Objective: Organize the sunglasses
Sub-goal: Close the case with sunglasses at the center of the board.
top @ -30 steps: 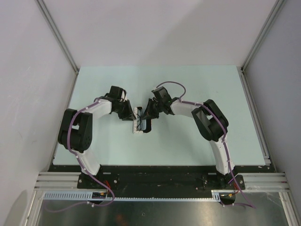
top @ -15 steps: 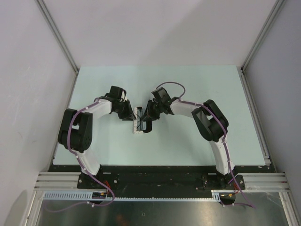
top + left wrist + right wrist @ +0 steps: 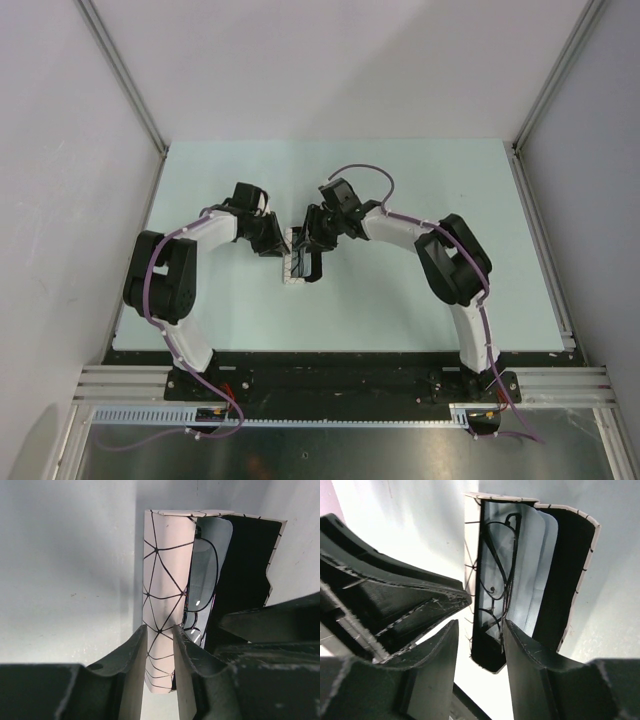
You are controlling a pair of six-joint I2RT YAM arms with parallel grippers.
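Right claw (image 3: 481, 630) has risen a bit and straddles the case (image 3: 162, 555) end, grip unclear to me; left claw (image 3: 159, 630) pinches its patterned wall, sunglasses (image 3: 202, 575) inside, around the middle of the worktop (image 3: 420, 180).

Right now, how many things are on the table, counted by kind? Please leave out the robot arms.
case: 1
sunglasses: 1 pair, lying inside the open case
Total: 2
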